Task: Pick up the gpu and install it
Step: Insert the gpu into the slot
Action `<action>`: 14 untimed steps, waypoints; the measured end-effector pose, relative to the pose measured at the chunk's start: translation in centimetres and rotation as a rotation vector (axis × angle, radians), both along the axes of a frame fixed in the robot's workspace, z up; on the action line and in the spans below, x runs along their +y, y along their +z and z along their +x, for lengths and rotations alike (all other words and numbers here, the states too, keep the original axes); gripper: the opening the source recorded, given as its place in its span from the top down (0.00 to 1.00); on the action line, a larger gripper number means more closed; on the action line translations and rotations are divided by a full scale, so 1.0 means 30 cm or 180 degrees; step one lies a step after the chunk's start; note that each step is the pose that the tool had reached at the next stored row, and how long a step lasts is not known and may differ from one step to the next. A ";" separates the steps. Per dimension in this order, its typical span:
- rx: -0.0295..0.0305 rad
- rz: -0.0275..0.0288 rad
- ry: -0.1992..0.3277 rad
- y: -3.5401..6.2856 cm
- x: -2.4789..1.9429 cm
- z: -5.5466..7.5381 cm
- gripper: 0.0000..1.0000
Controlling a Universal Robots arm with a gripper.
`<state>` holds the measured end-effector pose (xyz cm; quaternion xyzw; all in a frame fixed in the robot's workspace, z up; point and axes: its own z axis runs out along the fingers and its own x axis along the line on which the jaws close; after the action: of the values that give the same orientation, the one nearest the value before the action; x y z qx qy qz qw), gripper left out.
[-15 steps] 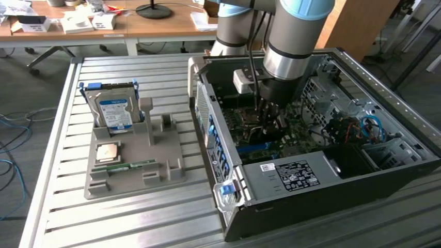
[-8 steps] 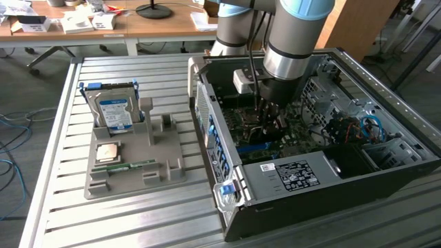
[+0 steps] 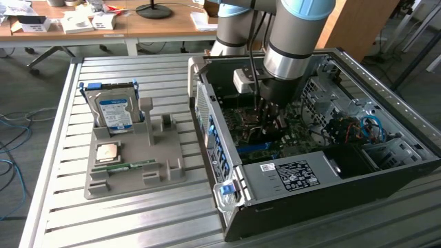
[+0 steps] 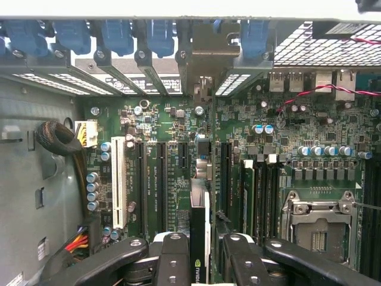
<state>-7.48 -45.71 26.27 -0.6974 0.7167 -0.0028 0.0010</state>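
Gripper: my gripper is down inside the open computer case, low over the motherboard.
Grip: my fingers are clamped on the gpu, one black finger on each flat face.
Gpu: it stands on edge between my fingers, a thin dark card running away from them toward the case wall with the row of blue clips. A small green logo shows on its near end.
Gpu position: it lies along the long black expansion slots, right of the white slot and left of the processor socket. I cannot tell whether its edge is seated in a slot.
Arm: seen from the exterior view, my arm comes down from above into the middle of the case, which lies on its side with the open face up.
Tray: a grey holder tray sits on the slatted metal table, on the exterior view's left of the case.
On the tray: the hard drive stands upright at the far end; a square processor chip lies flat and a green memory stick stands on its long edge nearer.
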 end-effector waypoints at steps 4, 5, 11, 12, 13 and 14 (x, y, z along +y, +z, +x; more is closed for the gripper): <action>0.0000 0.0000 0.0000 -0.002 0.000 0.001 0.74; 0.0000 0.0001 0.0001 -0.002 0.000 0.001 0.74; -0.0010 0.0001 0.0004 -0.002 0.000 0.001 0.74; -0.0010 0.0001 0.0004 -0.002 0.000 0.001 0.74; -0.0010 0.0001 0.0004 -0.002 0.000 0.001 0.74; -0.0010 0.0001 0.0004 -0.002 0.000 0.001 0.74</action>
<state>-7.45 -45.71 26.22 -0.6978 0.7162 -0.0037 0.0023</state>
